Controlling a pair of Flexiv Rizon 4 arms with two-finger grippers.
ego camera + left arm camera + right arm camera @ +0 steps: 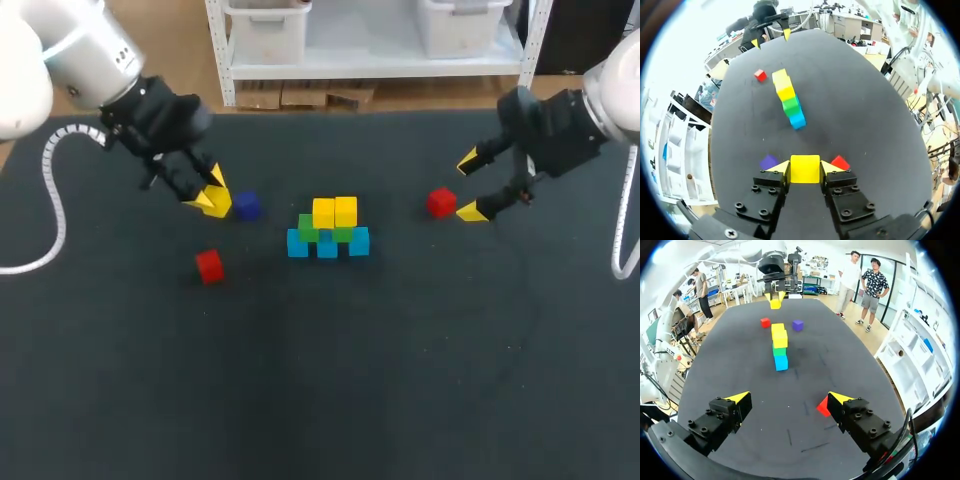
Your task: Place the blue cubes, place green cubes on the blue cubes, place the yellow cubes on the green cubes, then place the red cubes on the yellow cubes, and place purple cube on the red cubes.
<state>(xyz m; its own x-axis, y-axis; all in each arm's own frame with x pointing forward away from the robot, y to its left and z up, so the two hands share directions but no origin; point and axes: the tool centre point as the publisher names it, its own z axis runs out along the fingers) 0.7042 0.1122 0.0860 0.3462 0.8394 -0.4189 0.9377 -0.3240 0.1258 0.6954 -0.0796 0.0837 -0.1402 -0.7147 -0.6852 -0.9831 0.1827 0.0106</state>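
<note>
The stack in mid-table has a row of blue cubes [327, 246], green cubes [308, 228] on them and two yellow cubes [334, 212] on top. My left gripper [210, 195] is shut on a third yellow cube [805, 168], left of the stack. The purple cube [247, 205] lies just beside that gripper, and a red cube [209, 265] lies nearer the front. My right gripper [470, 186] stands open to the right of the stack, with a second red cube [440, 202] close by its fingertip [840, 397], not between the fingers.
The dark table mat [330, 380] stretches wide in front of the stack. A white cable [55, 200] loops from my left arm over the table's left part.
</note>
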